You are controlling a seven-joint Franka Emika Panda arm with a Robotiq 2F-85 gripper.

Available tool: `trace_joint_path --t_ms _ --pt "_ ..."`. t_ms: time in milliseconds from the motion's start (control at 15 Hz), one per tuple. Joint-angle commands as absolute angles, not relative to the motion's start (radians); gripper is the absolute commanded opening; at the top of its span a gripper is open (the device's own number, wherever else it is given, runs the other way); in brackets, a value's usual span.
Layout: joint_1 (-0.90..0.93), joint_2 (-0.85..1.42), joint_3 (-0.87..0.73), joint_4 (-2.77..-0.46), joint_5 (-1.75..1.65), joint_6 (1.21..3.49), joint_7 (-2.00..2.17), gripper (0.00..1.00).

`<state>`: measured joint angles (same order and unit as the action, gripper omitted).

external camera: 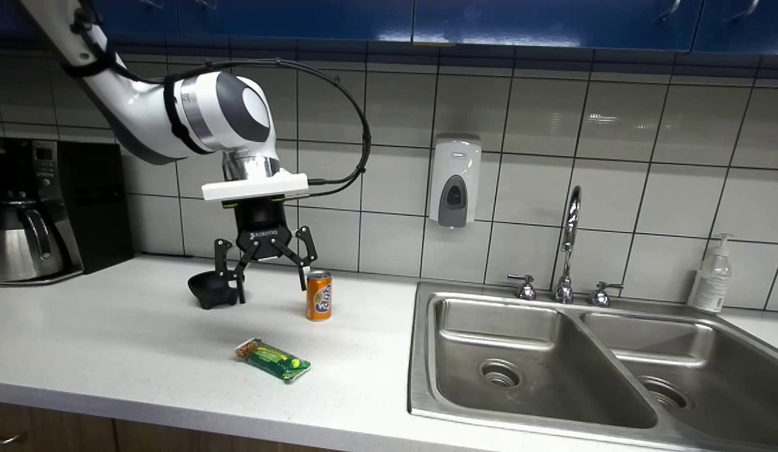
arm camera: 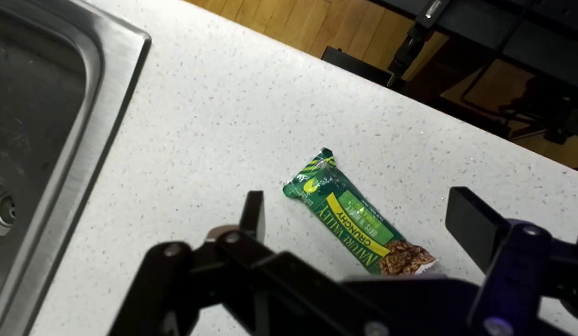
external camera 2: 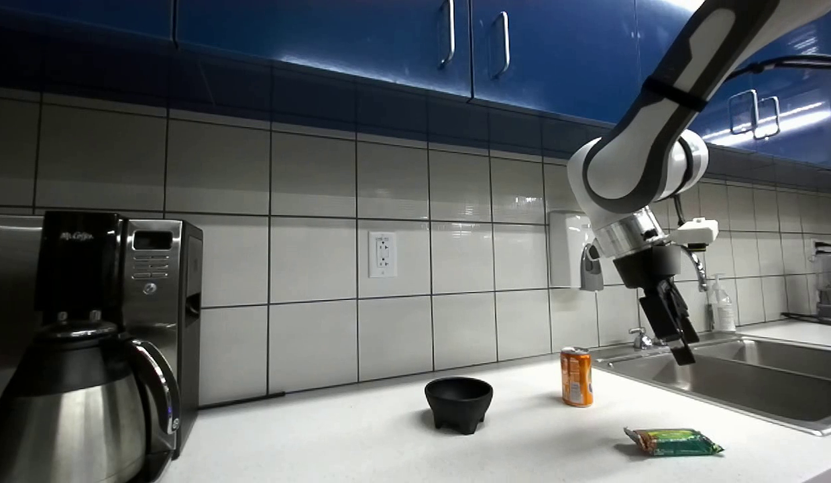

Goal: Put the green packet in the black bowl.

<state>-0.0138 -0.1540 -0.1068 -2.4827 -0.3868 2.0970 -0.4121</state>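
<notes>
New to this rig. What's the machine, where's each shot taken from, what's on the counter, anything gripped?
The machine is a single robot arm ending in a two-fingered claw. Two pictures come from cameras standing outside the robot, looking at the scene from different places. The close-up looks down from a camera on the wrist, which is why parts of the claw show along its bottom.

On the white counter lies a green packet, flat. A small black bowl, an upright orange can and a coffee machine stand there too, and a steel sink is set into it.

Nothing is held: the claw is open above the counter, and the packet lies outside the bowl.
</notes>
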Motion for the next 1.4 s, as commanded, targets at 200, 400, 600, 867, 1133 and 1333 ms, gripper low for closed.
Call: trace_joint_path --t_ms 200,400,600,867,1133,1333 --pt "-0.028 -0.072 -0.103 -2.455 -0.378 2.158 -0.591 1.00" --pt "-0.035 -0.088 -0.107 -2.480 -0.382 2.175 -0.663 1.00" --pt "-0.044 -0.099 -0.113 -2.488 -0.382 2.196 -0.729 1.00" --pt "-0.053 -0.088 -0.117 -2.506 -0.391 2.257 -0.766 1.00" --pt "-0.053 -0.069 -0.114 -2.522 -0.386 2.322 -0.778 1.00" --pt "-0.050 -0.041 -0.111 -2.532 -0.370 2.387 -0.799 1.00"
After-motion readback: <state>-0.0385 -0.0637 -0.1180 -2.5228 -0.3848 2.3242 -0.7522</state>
